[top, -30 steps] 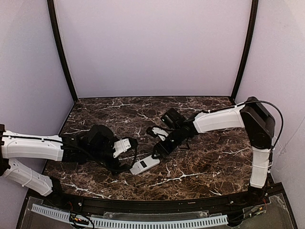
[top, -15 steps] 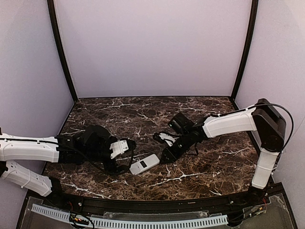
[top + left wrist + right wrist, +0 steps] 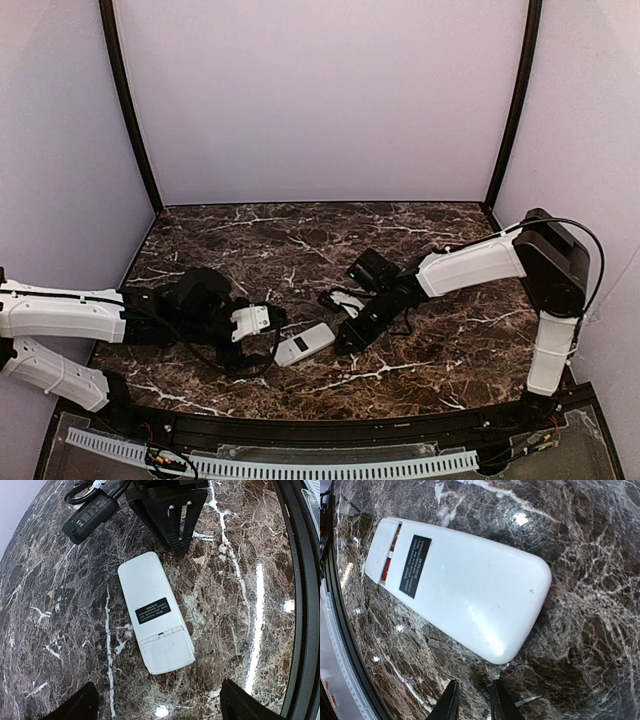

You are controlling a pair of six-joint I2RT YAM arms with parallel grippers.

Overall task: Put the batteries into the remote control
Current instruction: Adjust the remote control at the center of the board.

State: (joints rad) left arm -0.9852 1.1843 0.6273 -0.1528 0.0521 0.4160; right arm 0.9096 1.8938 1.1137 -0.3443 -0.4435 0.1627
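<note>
The remote control (image 3: 304, 344) lies back up on the marble table, with a black label and its white cover at the near end in the left wrist view (image 3: 155, 611). In the right wrist view the remote (image 3: 465, 585) shows orange batteries (image 3: 390, 555) through a narrow slot at its far end. My left gripper (image 3: 159, 710) is wide open and empty, with its fingers (image 3: 75, 707) either side of the cover end and short of it. My right gripper (image 3: 475, 702) is nearly shut and empty, just off the remote's rounded end. It also shows in the left wrist view (image 3: 178, 527).
A black cable loop with a small black tag (image 3: 90, 515) hangs from the right arm beyond the remote. The table's black front rail (image 3: 300, 580) runs close beside the remote. Purple walls enclose the back and sides.
My right gripper has moved toward the table's front rail, beside the remote's end. My left gripper has moved slightly toward the front rail. The remote has not moved.
</note>
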